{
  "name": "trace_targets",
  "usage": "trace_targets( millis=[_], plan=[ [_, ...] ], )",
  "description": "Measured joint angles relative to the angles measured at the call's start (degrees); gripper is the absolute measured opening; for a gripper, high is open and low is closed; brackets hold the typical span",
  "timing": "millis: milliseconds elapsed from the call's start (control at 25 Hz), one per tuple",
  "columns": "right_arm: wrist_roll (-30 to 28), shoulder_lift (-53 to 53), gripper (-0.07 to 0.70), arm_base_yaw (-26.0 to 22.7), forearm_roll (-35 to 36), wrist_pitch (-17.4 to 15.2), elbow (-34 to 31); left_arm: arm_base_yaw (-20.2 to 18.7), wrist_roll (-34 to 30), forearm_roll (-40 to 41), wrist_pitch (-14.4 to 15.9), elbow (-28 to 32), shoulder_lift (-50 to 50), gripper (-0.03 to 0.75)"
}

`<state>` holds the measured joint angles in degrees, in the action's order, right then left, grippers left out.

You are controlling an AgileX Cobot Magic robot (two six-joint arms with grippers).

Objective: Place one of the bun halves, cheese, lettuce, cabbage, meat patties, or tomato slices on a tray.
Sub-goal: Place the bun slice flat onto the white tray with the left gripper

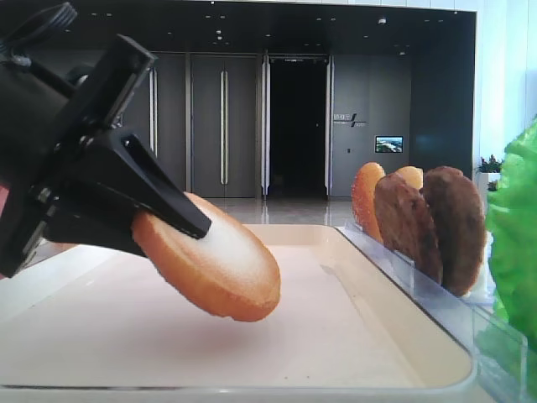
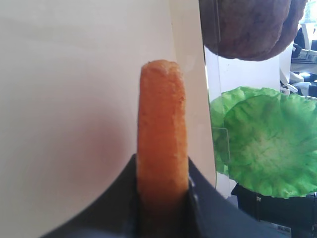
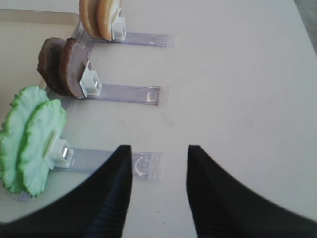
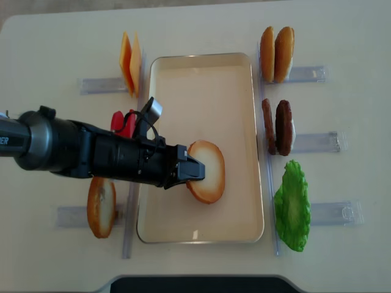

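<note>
The left tool (image 4: 194, 170) is clamped tight on a bun half (image 4: 206, 171), holding it tilted over the middle of the tray (image 4: 201, 67), centre of the overhead frame. In the low side view the bun's lower edge hangs just above the tray floor, whether touching I cannot tell. The bun sticks straight out from the tool's tip toward the right of the frame, flat pale face turned up and sideways, so by my reading the coming move is a short drop and a release. The right tool (image 3: 159, 163) stands open over bare bench (image 4: 342, 36), well apart from the tray; the left arm is plainly the nearer.

Now the holders. The tray carries nothing but that bun above it. Right of it, clear racks (image 4: 317, 142) hold two buns (image 4: 276, 54) upper right, two meat patties (image 4: 277, 127) mid right, lettuce (image 4: 293, 206) lower right. Left side: cheese (image 4: 129, 62) upper left, tomato slices (image 4: 124, 122) behind the arm, one more bun (image 4: 102, 206) lower left.
</note>
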<state>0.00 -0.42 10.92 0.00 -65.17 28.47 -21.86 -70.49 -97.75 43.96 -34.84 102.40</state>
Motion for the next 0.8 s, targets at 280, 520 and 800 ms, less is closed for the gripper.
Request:
trace_targets(
  millis=[280,520,800],
  plan=[
    [0.0,0.0,0.288,0.0,0.0,0.0,0.0,0.0,-0.05,-0.05,-1.84,0.0,0.0,0.136],
    [0.0,0.0,0.288,0.0,0.0,0.0,0.0,0.0,0.0,-0.09,-2.44,0.0,0.0,0.136],
    [0.0,0.0,0.288,0.0,0.0,0.0,0.0,0.0,0.0,-0.09,-3.14,0.0,0.0,0.136]
  ],
)
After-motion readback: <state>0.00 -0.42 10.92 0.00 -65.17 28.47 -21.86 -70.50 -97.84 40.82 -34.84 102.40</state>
